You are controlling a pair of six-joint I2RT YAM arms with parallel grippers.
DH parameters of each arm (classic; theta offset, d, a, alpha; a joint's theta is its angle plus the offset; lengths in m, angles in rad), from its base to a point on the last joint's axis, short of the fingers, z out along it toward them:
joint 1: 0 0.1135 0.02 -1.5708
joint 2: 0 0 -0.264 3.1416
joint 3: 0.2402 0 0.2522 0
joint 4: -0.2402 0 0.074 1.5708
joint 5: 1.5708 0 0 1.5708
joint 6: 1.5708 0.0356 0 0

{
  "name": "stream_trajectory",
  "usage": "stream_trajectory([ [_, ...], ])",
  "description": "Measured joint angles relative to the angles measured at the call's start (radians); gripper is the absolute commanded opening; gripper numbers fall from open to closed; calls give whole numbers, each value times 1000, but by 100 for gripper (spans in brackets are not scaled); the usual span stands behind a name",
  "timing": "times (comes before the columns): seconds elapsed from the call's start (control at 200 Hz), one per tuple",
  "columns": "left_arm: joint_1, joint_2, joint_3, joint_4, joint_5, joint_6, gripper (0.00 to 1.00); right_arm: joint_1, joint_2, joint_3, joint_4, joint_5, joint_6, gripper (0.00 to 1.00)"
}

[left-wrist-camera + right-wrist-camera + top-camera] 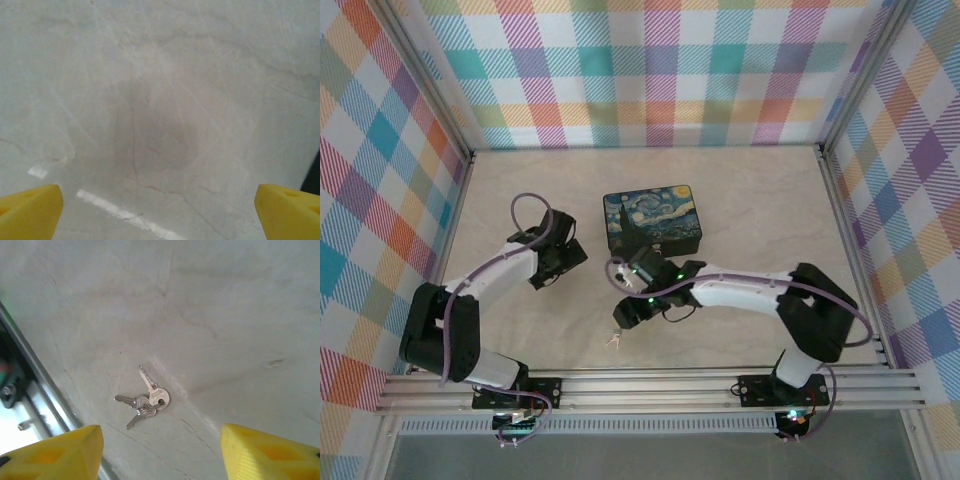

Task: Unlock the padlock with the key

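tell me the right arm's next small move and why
Probably lower the right gripper onto the keys, a touch forward. They lie flat on the table, just ahead of its open, empty jaws, so a short descent should bracket them for a pinch.

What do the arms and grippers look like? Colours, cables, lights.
The left arm and right arm have white link shells, black joints and bases, each with a looping purple-grey cable. Small green lights glow on the right arm. The left gripper and right gripper end in yellow wedge-shaped fingertips.
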Motion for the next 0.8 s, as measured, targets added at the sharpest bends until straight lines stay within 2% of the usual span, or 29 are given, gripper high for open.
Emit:
stream_trajectory([
  [0.21,14,-43,-8,-3,2,-14,98,62,153,77,-26,57,37,62],
  [0.51,24,-53,-8,-3,2,-14,99,97,189,138,-70,129,80,58],
  [0.8,43,-53,1,-6,8,-13,98,159,193,168,-152,198,107,48],
])
